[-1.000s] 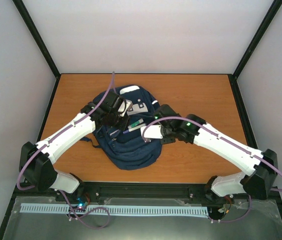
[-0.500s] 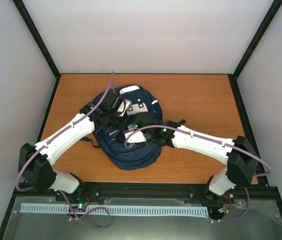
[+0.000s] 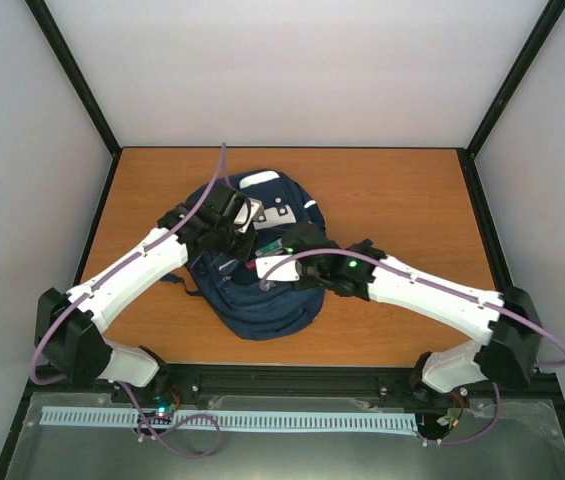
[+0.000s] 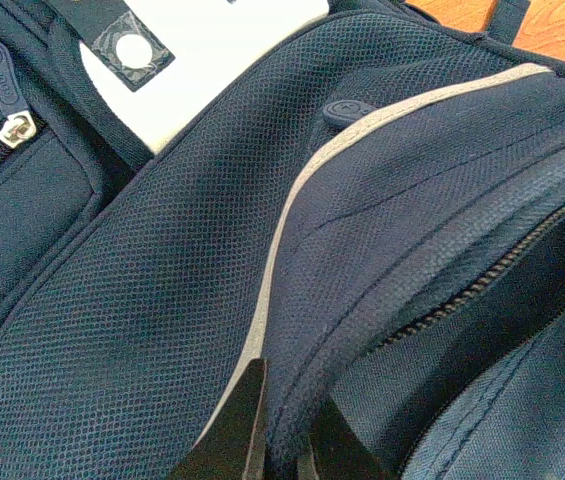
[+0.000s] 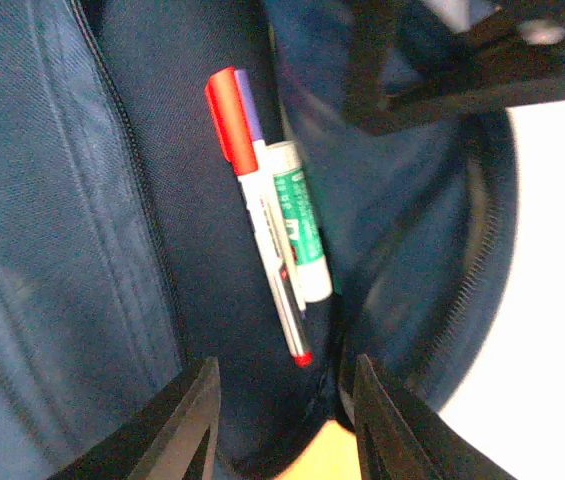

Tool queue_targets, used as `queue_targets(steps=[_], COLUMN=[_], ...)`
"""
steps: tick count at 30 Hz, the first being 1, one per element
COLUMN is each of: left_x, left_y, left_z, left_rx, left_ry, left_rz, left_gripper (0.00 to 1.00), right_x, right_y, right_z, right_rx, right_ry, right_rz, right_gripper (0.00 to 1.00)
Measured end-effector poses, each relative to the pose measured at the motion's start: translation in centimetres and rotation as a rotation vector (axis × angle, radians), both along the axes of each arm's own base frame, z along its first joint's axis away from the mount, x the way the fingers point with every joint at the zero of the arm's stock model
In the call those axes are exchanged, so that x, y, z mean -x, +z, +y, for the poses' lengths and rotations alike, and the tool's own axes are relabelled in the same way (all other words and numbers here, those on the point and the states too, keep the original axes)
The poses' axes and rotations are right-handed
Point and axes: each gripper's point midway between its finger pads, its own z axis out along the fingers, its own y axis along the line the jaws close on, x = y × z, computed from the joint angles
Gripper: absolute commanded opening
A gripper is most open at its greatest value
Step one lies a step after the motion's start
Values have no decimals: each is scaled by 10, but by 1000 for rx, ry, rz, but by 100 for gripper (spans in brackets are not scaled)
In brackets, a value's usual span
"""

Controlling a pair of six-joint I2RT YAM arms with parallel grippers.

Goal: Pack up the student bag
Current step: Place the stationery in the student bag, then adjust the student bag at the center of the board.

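Navy fabric fills both wrist views: the student bag (image 3: 262, 305) lies mid-table (image 3: 392, 200), between the two arms. The left gripper (image 4: 284, 425) is clenched on the bag's grey-piped flap (image 4: 280, 235) at the bag's 10 o'clock side, lifting the compartment mouth, and the zipper (image 4: 462, 290) is open beside it. The right gripper (image 5: 282, 420) is down in the opening with its fingers spread and nothing between them. We see a red-capped marker (image 5: 252, 190) and a green-labelled marker (image 5: 302, 235) inside, touching side by side. They sit at 12 o'clock from the right fingers, long axes roughly 11-to-5, near ends just off the gap. The right arm is the nearer one. We judge the markers are packed; the next move probably backs the right gripper out toward 6 o'clock, roughly along that axis, clear of the zipper.
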Motion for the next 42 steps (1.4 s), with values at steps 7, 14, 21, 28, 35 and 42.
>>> queue_targets(steps=[7, 14, 21, 28, 35, 42], left_x=[0, 4, 9, 18, 30, 54], left_y=[0, -5, -13, -30, -50, -62], left_z=[-1, -7, -15, -22, -25, -41], left_rx=[5, 26, 61, 71, 59, 93], left_ry=[-3, -20, -23, -45, -96, -176], left_rz=[3, 39, 72, 93, 141, 200], left_gripper=[1, 1, 1, 1, 11, 60], right_x=[2, -18, -21, -2, 9, 14], right_y=[38, 15, 1, -13, -8, -10], right_z=[-44, -115, -171, -175, -168, -162], right_rx=[-215, -352, -483, -572, -619, -624], right_ry=[-125, -409, -636, -637, -580, -545], right_rz=[78, 204, 252, 331, 358, 397], right_gripper=[46, 51, 52, 53, 55, 55])
